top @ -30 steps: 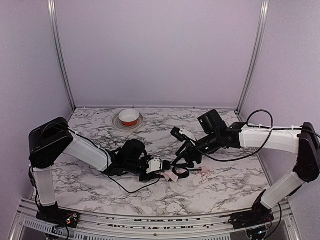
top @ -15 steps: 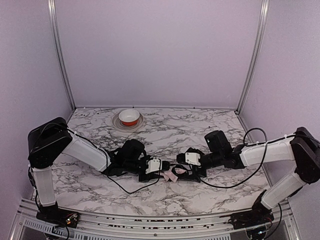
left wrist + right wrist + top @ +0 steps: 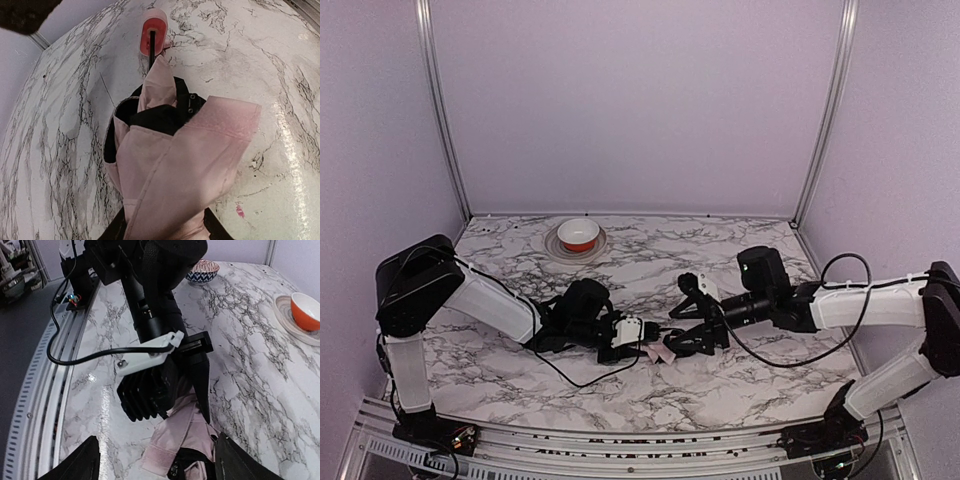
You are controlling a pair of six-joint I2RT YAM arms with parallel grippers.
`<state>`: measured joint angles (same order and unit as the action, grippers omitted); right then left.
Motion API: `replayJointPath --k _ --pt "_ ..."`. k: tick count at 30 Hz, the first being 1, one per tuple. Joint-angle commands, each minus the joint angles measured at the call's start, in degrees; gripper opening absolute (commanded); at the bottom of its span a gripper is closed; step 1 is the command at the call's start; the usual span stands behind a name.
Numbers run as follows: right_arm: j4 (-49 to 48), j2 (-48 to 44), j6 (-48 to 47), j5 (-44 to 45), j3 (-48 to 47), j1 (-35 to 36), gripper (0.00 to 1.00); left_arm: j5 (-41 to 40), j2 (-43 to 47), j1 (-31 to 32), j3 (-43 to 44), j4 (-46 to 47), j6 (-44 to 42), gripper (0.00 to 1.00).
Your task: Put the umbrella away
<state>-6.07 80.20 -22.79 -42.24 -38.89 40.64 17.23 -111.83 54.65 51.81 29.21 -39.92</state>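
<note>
Both arms stretch low from the near edge toward the middle of the marbled white tabletop (image 3: 760, 380). The left tool (image 3: 650, 346) is clenched on the crumpled pale pink fabric of the compact folding umbrella (image 3: 175, 170), which lies mid-tabletop. The right tool (image 3: 157, 440) faces it, released, with its fingers spread either side of the fabric. Far back stands an orange-and-white bowl (image 3: 579, 234).
</note>
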Motion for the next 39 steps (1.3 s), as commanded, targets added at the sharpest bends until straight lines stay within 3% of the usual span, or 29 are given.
replayJointPath --k 1,4,9,21,27,33,39 --pt "-6.4 -2.1 36.1 -2.9 4.9 0.1 0.66 -3.1 -2.2 -0.3 -1.0 -9.0 0.1 0.0" --pt "-7.6 -0.6 50.0 -0.2 6.9 0.3 0.55 -3.3 -2.4 -0.3 -1.0 -9.0 -0.2 0.0" --pt "-11.3 0.6 61.9 4.4 11.3 1.0 0.54 -3.5 -2.5 -0.3 -1.1 -9.1 -0.5 0.0" --pt "-23.2 13.1 66.6 1.0 8.6 1.2 0.56 -3.4 -2.6 -0.3 -0.6 -9.7 -0.5 0.0" --pt "-26.6 14.1 65.5 -2.4 6.2 3.8 0.44 -3.3 -3.0 -0.3 -0.3 -9.9 -0.5 0.0" --pt "-26.1 14.9 65.4 -3.5 5.7 4.6 0.17 -3.5 -3.0 -0.3 -0.3 -10.3 -0.4 0.0" --pt "-24.6 12.8 64.4 -2.9 5.9 4.6 0.0 -3.5 -3.1 -0.2 -0.3 -10.5 -0.5 0.0"
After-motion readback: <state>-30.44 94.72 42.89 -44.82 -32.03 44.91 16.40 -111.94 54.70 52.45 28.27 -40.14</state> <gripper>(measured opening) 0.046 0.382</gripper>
